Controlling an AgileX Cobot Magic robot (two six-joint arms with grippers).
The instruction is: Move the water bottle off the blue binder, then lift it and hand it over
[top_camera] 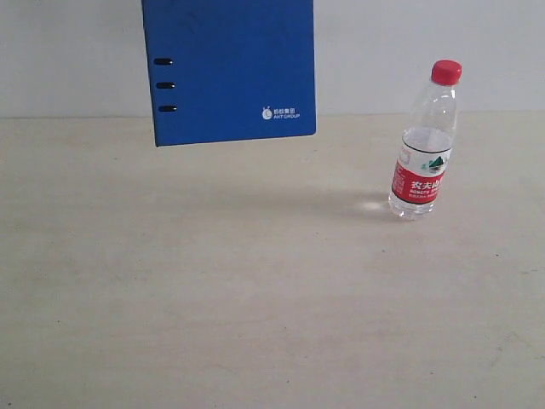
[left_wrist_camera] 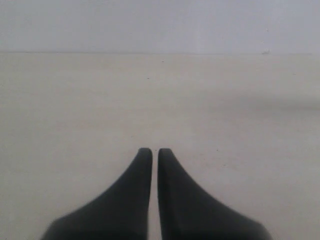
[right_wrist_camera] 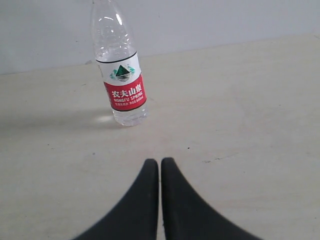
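Note:
The water bottle (top_camera: 426, 143) stands upright on the pale table at the right of the exterior view, clear with a red cap and a red-and-white label. It stands apart from the blue binder (top_camera: 230, 68), which is upright at the top left of that view, its upper part cut off by the frame. In the right wrist view the bottle (right_wrist_camera: 120, 75) stands beyond my right gripper (right_wrist_camera: 160, 161), which is shut and empty. My left gripper (left_wrist_camera: 151, 150) is shut over bare table with nothing in it. Neither gripper appears in the exterior view.
A pale wooden table (top_camera: 255, 290) meets a light grey wall (top_camera: 77, 51) behind it. The bottle casts a faint shadow to its left on the table.

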